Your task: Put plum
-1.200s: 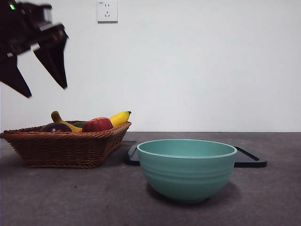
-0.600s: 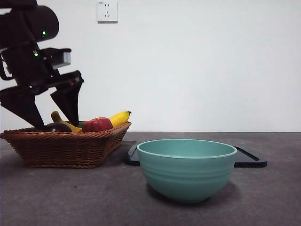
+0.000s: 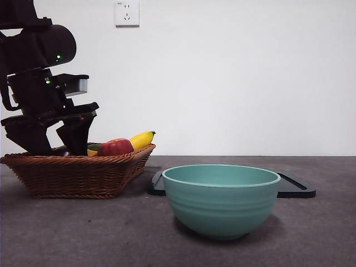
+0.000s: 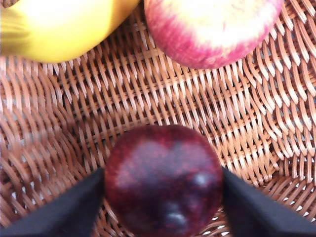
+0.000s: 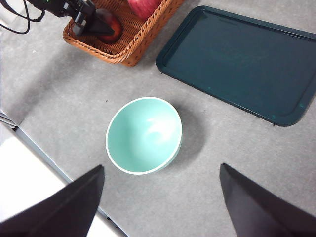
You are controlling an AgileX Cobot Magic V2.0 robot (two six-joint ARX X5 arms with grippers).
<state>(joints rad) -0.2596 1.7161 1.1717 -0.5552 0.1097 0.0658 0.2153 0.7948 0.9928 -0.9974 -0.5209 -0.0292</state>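
The plum (image 4: 163,182), dark maroon and glossy, lies on the floor of the wicker basket (image 3: 78,175). My left gripper (image 3: 53,147) has reached down into the basket, and in the left wrist view its two black jaws press against the plum's two sides. The right wrist view shows the same gripper (image 5: 86,19) at the plum (image 5: 109,25) in the basket's corner. In the front view the jaws and the basket rim hide the plum. My right gripper (image 5: 160,197) hangs open high over the table, with nothing between its jaws.
A red apple (image 3: 115,147) and a yellow banana (image 3: 142,139) share the basket with the plum. A teal bowl (image 3: 221,200) stands in front, right of the basket. A dark flat tray (image 5: 237,59) lies behind the bowl.
The left gripper came down from high at the left into the basket, and its jaws narrowed onto the plum. The bowl, tray and other fruit stayed put.
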